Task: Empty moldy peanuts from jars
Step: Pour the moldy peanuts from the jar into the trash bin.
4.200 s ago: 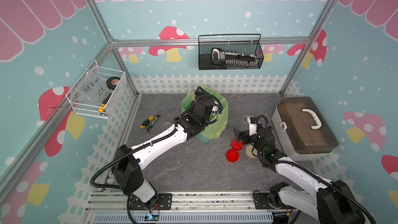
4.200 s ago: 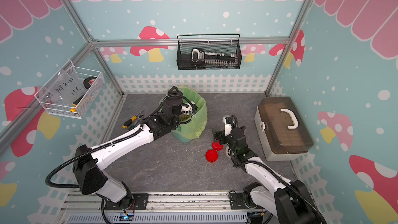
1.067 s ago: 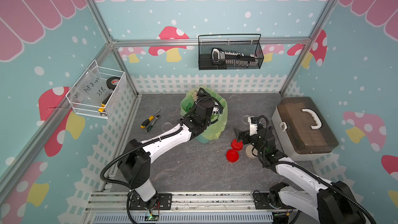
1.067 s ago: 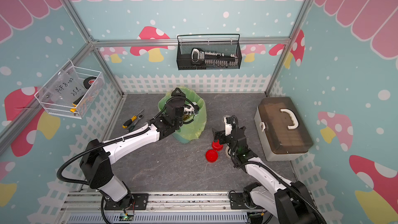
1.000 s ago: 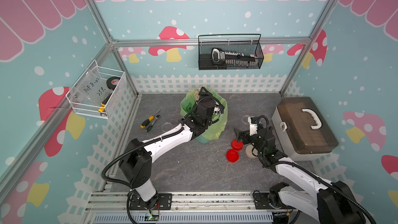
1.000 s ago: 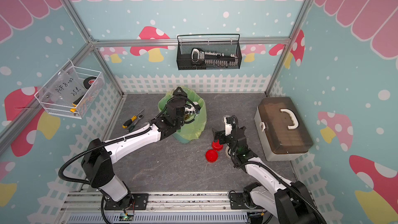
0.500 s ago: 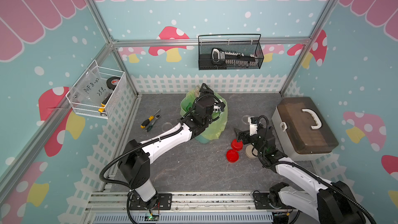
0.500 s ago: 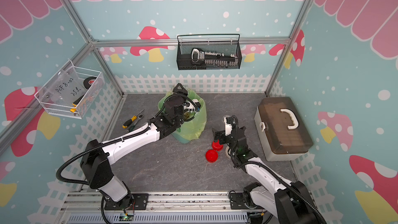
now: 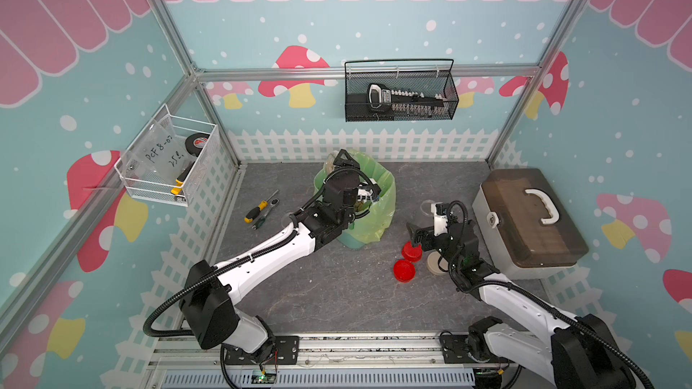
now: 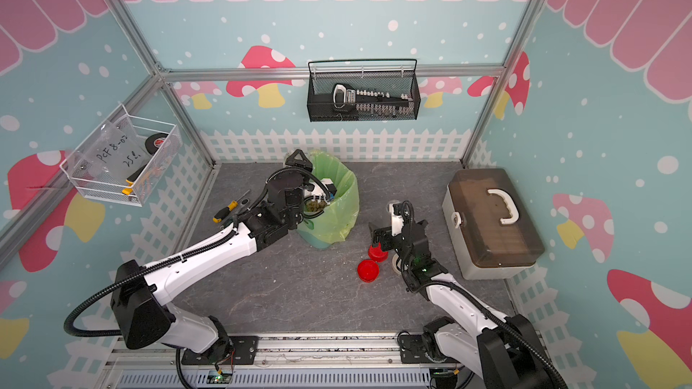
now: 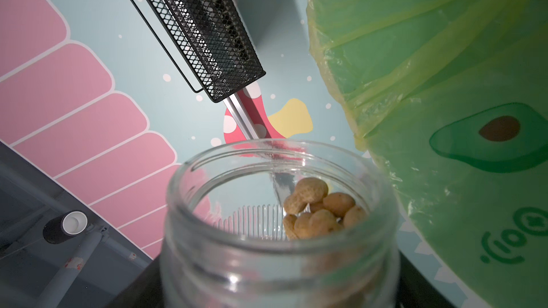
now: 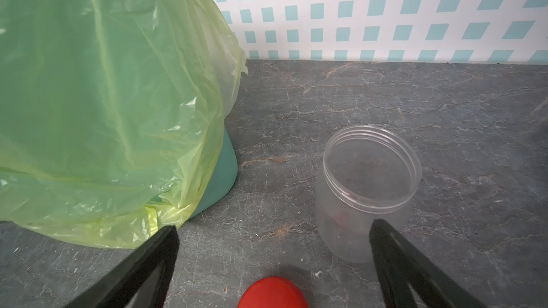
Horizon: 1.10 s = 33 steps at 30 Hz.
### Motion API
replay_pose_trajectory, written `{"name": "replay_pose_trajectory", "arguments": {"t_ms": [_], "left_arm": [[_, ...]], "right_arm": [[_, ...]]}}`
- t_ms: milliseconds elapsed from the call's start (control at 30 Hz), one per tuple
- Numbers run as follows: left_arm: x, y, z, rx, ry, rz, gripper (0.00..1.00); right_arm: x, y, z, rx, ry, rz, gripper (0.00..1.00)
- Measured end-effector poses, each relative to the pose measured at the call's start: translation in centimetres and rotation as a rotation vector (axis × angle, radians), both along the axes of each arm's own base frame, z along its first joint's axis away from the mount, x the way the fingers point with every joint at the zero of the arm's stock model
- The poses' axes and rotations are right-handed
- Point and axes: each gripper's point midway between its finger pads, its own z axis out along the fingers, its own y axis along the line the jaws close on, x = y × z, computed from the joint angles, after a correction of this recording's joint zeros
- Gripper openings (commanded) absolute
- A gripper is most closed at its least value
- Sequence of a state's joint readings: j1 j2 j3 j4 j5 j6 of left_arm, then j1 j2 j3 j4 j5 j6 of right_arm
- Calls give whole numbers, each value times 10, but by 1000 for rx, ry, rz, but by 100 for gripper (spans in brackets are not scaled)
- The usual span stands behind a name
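Here, left end effector [image 9: 339, 160] clamps jar [image 11: 275, 217] (peanuts [image 11: 320, 208] inside) beside bin [image 9: 385, 196]; right end effector [image 12: 275, 229] gapes.

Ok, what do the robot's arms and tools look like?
The left arm and right arm have white shells, black joints and looping black ribbed cables. The left tool and right tool are black, with white wrist blocks.

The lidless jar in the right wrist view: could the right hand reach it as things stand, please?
Probably yes: the right hand is open and empty, the jar stands upright just ahead, and only bare table lies between.
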<state>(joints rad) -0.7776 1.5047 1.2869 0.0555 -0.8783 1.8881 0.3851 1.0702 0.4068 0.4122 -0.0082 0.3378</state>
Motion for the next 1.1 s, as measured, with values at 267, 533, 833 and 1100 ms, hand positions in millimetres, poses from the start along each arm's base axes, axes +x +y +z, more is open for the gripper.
{"name": "replay_pose_trajectory", "arguments": {"t_ms": [267, 533, 833, 1100], "left_arm": [[-5, -8, -21, 35, 53, -22, 19], [-8, -17, -35, 24, 75, -41, 19], [-7, -13, -33, 26, 81, -32, 19], [-3, -8, -26, 20, 72, -18, 19]], "right_arm": [[0, 0, 0, 0, 0, 0, 99], [0, 0, 0, 0, 0, -1, 99], [0, 0, 0, 0, 0, -1, 99], [0, 0, 0, 0, 0, -1, 99]]}}
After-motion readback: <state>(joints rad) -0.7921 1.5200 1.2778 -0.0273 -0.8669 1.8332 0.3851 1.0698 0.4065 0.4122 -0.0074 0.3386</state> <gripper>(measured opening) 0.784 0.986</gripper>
